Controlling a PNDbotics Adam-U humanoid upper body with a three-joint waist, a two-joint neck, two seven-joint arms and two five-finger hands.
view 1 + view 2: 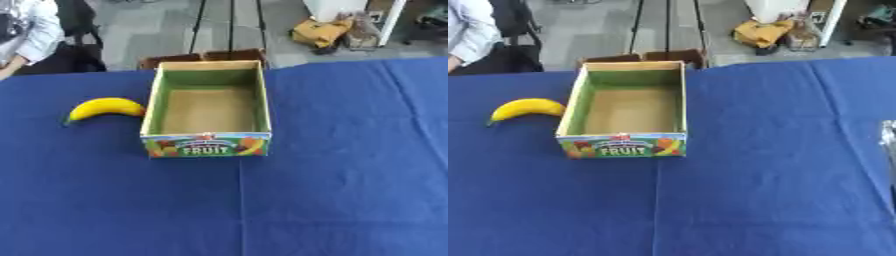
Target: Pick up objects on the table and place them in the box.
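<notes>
Blue cloth covered the worktop, empty of things along its near part. Farther back stood the box, open-topped, its front panel reading FRUIT. Just left of it lay the banana, close beside the box's left wall. At the right edge of the right eye view showed a pale sliver, too little to identify. No robot hand could be made out, so its fingers' state could not be told.

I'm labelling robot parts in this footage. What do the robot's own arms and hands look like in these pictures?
Almost nothing of them shows. In the right eye view a thin silvery-grey sliver sits at the right edge over the blue tablecloth; it may be part of the right arm or hand, but I cannot tell. No fingers, cables or markings are visible. The left eye view shows no arm at all.
</notes>
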